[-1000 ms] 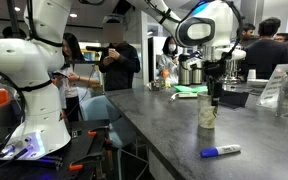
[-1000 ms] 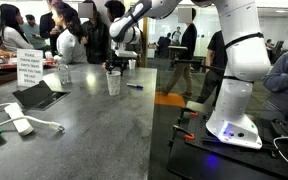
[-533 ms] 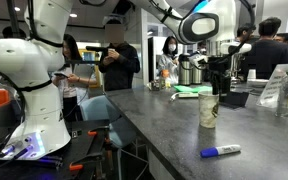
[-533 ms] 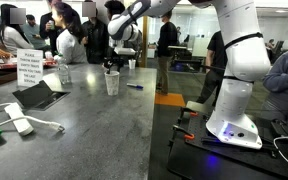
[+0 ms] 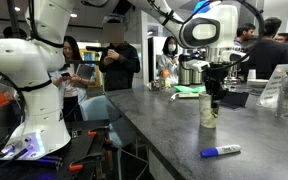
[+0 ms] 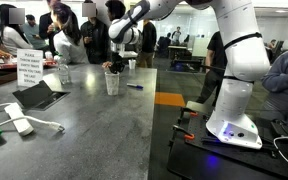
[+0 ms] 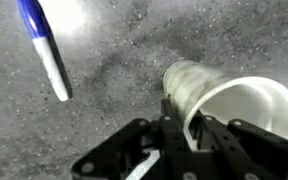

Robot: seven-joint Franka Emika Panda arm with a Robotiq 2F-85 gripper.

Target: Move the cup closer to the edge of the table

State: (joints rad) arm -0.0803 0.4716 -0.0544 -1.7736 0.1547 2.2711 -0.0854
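The cup (image 5: pixel 208 114), tall, beige and tapered, stands upright on the dark grey table (image 5: pixel 159 130), a short way in from its straight edge. In the exterior view from the other side, the cup (image 6: pixel 112 84) stands by the table's (image 6: pixel 84 130) right edge. My gripper (image 5: pixel 212 96) hangs straight down over the cup's mouth. In the wrist view, the gripper (image 7: pixel 181 118) is closing on the cup's rim wall, with one finger inside and one outside.
A blue-capped marker (image 5: pixel 221 152) (image 6: pixel 134 86) (image 7: pixel 46 50) lies on the table near the cup. Steel urns (image 5: pixel 189 72) and a green item (image 5: pixel 191 92) sit behind it. A standing sign (image 6: pixel 29 68), a tablet (image 6: pixel 39 95) and a white cabled device (image 6: pixel 20 124) occupy the far side. People stand in the background.
The gripper has come down onto the cup's mouth and its jaws are closing from wide open onto the rim. The cup and marker stay in place.
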